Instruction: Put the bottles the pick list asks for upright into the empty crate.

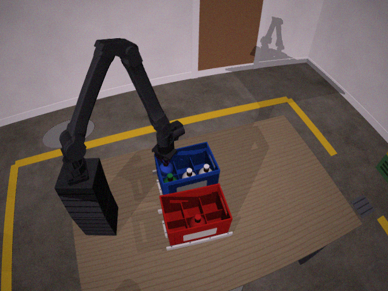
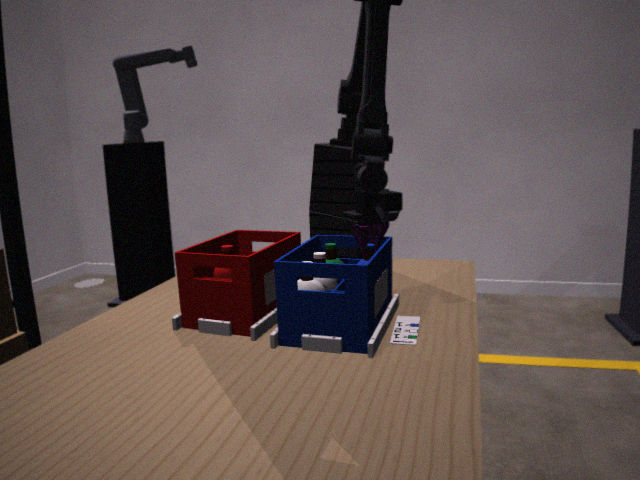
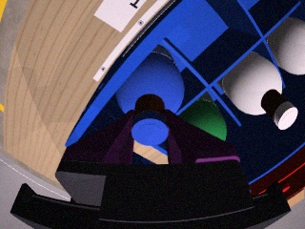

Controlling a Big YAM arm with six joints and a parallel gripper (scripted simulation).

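Note:
My gripper (image 1: 165,162) (image 2: 367,246) (image 3: 150,115) is shut on the neck of the blue bottle (image 1: 165,169) (image 3: 150,81), which is upright in a corner compartment of the blue crate (image 1: 216,179) (image 2: 320,322). Beside it stand a green bottle (image 1: 170,178) (image 2: 330,249) (image 3: 206,122) and two white bottles, one (image 1: 188,173) (image 3: 250,83) in the middle and one (image 1: 205,169) (image 3: 292,45) at the end. The pick list (image 2: 404,331) (image 3: 115,14) shows one green, two white, one blue. The bottle's base is hidden.
The red crate (image 1: 175,235) (image 2: 214,302) stands beside the blue crate and holds a red bottle (image 1: 197,221) (image 2: 222,273); its other visible compartments are empty. Low white strips (image 1: 200,240) (image 2: 383,325) line the crates' bases. Crate walls and dividers surround the held bottle.

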